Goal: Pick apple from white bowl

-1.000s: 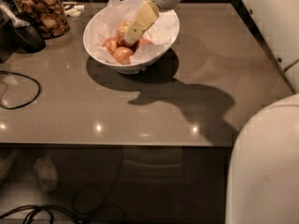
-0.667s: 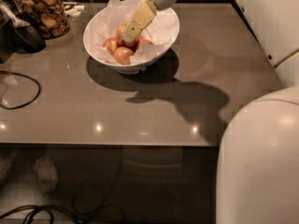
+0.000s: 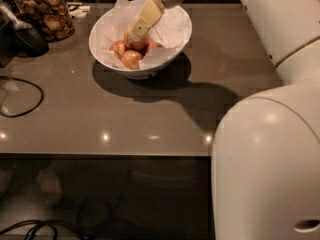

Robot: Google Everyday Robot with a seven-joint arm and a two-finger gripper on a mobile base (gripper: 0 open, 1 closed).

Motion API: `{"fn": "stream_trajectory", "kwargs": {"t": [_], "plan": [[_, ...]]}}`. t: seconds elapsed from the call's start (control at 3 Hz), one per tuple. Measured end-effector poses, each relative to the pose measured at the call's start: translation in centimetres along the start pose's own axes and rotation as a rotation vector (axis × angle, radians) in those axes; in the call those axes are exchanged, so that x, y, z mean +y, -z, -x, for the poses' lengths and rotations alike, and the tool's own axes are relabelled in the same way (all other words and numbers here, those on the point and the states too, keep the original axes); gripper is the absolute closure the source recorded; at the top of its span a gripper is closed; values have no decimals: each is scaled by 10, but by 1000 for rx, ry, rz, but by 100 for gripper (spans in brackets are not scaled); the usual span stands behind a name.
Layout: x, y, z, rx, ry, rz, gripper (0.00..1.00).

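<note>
Apple (image 3: pixel 131 59): golden-tan w/ a faint red blush, at the front of the fruit pile inside the white bowl (image 3: pixel 145 74), resting on the crumpled paper (image 3: pixel 170 24) that lines it. Redder apples (image 3: pixel 119 47) sit beside & behind it, partly covered by paper folds & by my tool.

My tool (image 3: pixel 137 32) slants down from upper right into the bowl. Its pale yellow tip is over the middle of the pile, just behind & above the apple. Can't tell if it touches that apple or the redder one under it. Tool wide or narrow: can't tell from this angle. Its wrist is cut off by the top edge.

Bowl stands at back centre of the grey tabletop (image 3: pixel 100 119), throwing a dark shadow to the front & right. Glass jar (image 3: pixel 45 11) of brown snacks at back left, well apart from the bowl, top cut off. Dark object (image 3: pixel 22 34) next to the jar is hard to make out. Black cable (image 3: pixel 22 96) loops on the tabletop's left side & runs out of frame. My white body (image 3: pixel 265 164) fills the right foreground & hides the tabletop's near right corner.
</note>
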State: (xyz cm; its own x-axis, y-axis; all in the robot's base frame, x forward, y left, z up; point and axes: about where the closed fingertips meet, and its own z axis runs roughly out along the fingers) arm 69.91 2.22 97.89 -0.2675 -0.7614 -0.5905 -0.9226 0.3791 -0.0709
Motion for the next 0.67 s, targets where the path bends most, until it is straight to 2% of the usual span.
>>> {"fn": "stream_trajectory", "kwargs": {"t": [0.67], "plan": [[-18, -6, -3, 10, -33, -15, 3]]}}
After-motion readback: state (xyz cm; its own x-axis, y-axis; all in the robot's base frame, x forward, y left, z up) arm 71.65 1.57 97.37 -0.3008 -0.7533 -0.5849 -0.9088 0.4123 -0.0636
